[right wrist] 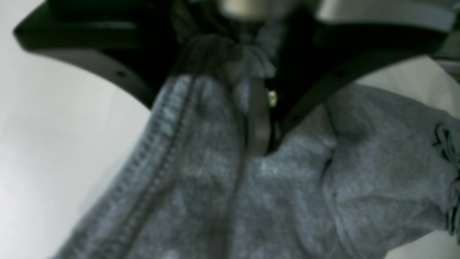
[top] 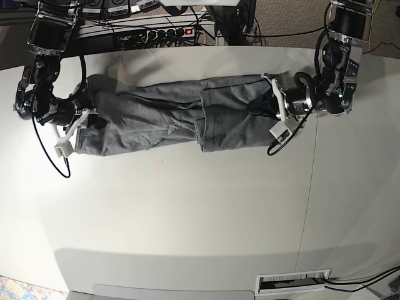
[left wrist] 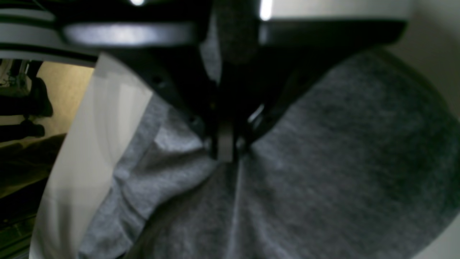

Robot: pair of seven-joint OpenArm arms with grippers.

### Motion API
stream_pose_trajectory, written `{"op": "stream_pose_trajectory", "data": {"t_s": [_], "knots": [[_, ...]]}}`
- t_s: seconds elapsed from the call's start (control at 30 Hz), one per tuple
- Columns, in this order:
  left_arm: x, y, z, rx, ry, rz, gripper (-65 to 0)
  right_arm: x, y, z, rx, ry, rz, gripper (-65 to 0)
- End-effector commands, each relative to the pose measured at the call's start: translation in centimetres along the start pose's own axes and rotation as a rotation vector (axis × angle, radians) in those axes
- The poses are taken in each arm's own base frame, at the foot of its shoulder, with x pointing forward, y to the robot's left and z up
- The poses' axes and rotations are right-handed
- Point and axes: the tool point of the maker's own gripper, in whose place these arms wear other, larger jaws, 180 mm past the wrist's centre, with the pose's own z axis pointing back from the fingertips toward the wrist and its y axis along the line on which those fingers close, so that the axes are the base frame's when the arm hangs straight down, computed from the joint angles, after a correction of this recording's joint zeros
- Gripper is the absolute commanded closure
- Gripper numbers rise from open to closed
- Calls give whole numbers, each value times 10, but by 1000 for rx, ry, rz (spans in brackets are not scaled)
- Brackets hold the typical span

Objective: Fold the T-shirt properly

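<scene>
The grey T-shirt (top: pixel 162 119) lies as a long, rumpled band across the far half of the white table (top: pixel 200 212). My left gripper (top: pixel 265 106) is at its right end. In the left wrist view that gripper (left wrist: pixel 225 154) is shut, pinching a ridge of the T-shirt (left wrist: pixel 323 162). My right gripper (top: pixel 87 115) is at the band's left end. In the right wrist view a bunch of stitched hem of the T-shirt (right wrist: pixel 201 187) fills the right gripper (right wrist: pixel 222 136). One finger (right wrist: pixel 258 122) presses the cloth, and the other is hidden behind it.
A power strip (top: pixel 165 31) and loose cables lie behind the table's far edge. A black cable (top: pixel 47 150) hangs beside the right arm. In the left wrist view the table's edge (left wrist: pixel 72 162) runs close to the cloth, with floor beyond.
</scene>
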Motion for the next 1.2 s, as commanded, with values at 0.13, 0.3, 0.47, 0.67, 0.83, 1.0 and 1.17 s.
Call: {"op": "stream_pose_trajectory", "data": {"t_s": [0.13,0.3,0.47,0.67,0.83,1.0,1.17], "knots": [[-2,4,3,14,22,-17,0,-3,0,4,5,38,9,-2],[-2,4,3,15,20,-17,0,5,15,7,76,3,6,0],[-2,4,3,14,22,-17,0,37,30,30,50,-92,142,0],[1,1,3,-1,5,-3,0,66,39,61,-2,-209,243,0],[1,-7,2,-33,-23,32,0,71,57,61,87,-257,244,0],[-1,-10,0,-40,-25,40,0,78,95,54,208,-336,258,0],[-2,-17,-6,-53,-31,52,0,79,131,41,327,-401,210,0]]}}
